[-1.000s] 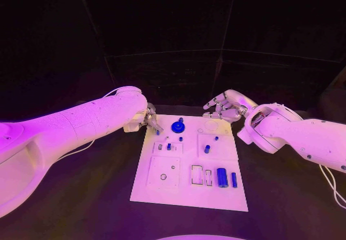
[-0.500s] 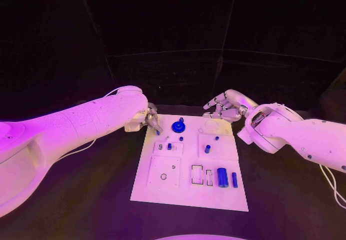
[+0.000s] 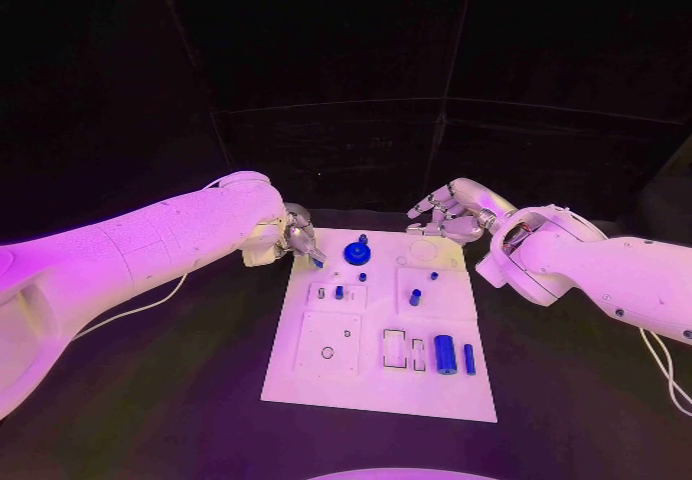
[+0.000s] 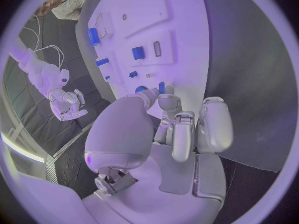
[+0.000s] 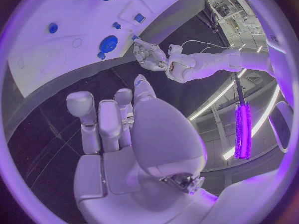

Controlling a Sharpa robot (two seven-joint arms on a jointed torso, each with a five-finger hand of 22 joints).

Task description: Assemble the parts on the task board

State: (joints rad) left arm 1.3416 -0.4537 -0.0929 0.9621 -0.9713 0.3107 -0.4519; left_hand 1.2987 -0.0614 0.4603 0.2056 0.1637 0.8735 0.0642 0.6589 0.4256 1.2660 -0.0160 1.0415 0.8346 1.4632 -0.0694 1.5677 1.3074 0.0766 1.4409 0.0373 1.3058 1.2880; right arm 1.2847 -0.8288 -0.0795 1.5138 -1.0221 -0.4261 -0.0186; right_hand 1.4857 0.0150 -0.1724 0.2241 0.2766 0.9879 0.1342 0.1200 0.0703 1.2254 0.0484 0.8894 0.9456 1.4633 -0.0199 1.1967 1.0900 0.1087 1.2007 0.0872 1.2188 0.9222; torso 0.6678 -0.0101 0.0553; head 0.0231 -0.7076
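Note:
The white task board (image 3: 378, 385) lies in the middle of the table. My left hand (image 3: 296, 240) hovers at its far left corner and pinches a small blue part (image 3: 316, 262) at its fingertips; the left wrist view shows that part (image 4: 161, 87) just above the board (image 4: 181, 15). Beside it on the board stands a round blue knob (image 3: 356, 254). My right hand (image 3: 450, 220) hangs over the far right edge with its fingers loosely apart and nothing in them. The right wrist view has this hand (image 5: 115, 119) above the board's edge (image 5: 37, 50).
Short blue pegs (image 3: 338, 293) (image 3: 414, 297) stand in the board's middle row. Two blue cylinders (image 3: 446, 355) (image 3: 469, 358) lie near its front right, next to narrow slots (image 3: 394, 349). Black table surrounds the board.
My left arm has shifted slightly; its hand stays at the board's far left corner with the blue part. The right hand has not moved.

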